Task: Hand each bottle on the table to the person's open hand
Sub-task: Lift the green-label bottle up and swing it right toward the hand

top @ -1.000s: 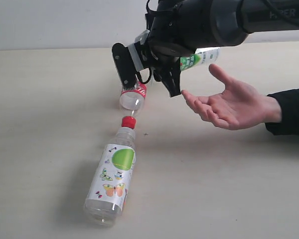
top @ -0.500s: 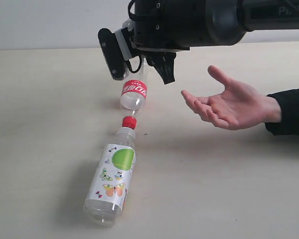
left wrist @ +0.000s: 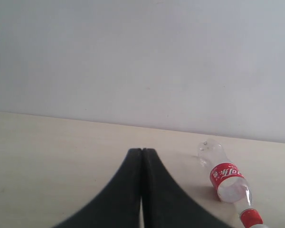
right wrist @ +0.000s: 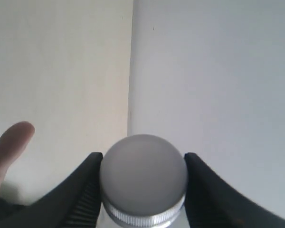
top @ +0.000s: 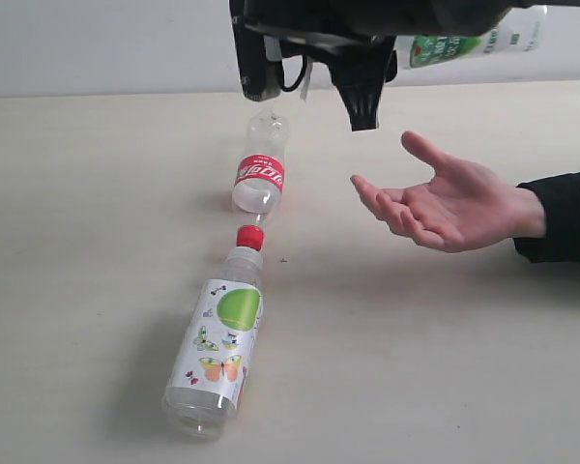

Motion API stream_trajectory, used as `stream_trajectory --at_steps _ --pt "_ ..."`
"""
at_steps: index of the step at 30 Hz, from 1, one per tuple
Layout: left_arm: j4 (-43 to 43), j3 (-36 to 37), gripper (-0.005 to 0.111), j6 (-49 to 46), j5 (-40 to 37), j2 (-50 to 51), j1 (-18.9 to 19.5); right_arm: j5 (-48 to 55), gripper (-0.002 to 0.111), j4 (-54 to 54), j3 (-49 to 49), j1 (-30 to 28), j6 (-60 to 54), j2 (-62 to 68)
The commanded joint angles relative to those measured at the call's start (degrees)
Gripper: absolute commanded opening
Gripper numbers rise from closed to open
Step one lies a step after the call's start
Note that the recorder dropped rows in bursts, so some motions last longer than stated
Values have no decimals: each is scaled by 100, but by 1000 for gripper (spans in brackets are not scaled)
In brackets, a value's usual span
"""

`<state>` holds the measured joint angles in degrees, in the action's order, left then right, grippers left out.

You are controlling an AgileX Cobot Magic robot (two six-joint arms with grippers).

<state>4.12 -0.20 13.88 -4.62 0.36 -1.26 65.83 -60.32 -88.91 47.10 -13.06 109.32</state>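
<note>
My right gripper point(top: 311, 108) hangs high over the table point(top: 97, 242), shut on the clear bottle with the green-white label point(top: 464, 43). That bottle's grey cap point(right wrist: 143, 171) sits between the fingers point(right wrist: 85, 180). The person's open hand point(top: 445, 203) waits palm up below and to the right; a fingertip of it point(right wrist: 12, 142) shows in the right wrist view. The red-label bottle point(top: 258, 174) lies on the table, and the large butterfly-label bottle point(top: 217, 338) lies in front of it. My left gripper point(left wrist: 141, 152) is shut and empty, high over the table, left of the red-label bottle point(left wrist: 225, 175).
A pale wall point(top: 97, 43) runs behind the table. The person's black sleeve point(top: 561, 217) rests at the right edge. The red-label bottle's red cap point(left wrist: 251, 217) nearly touches the butterfly bottle.
My right gripper has risen from just above the red-label bottle to the top of the view, carrying the green-white bottle. The hand and the two lying bottles stay put.
</note>
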Motion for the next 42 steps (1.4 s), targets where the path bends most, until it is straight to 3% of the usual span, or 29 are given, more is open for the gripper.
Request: stream_trajectory --at_steps 1,7,19,34,42 --pt "17 20 0 -4 -5 -36 13 413 0 220 -240 14 170 -85" --pt "17 20 0 -4 -5 -36 13 413 0 1286 -476 3 662 -218" --pt "17 20 0 -4 -5 -36 13 413 0 2070 -503 -58 1391 -567" --pt "17 20 0 -4 -5 -36 13 413 0 4674 -503 -1137 1599 -1151" --pt "17 20 0 -4 -5 -36 13 413 0 5046 -436 -1549 1506 -1140"
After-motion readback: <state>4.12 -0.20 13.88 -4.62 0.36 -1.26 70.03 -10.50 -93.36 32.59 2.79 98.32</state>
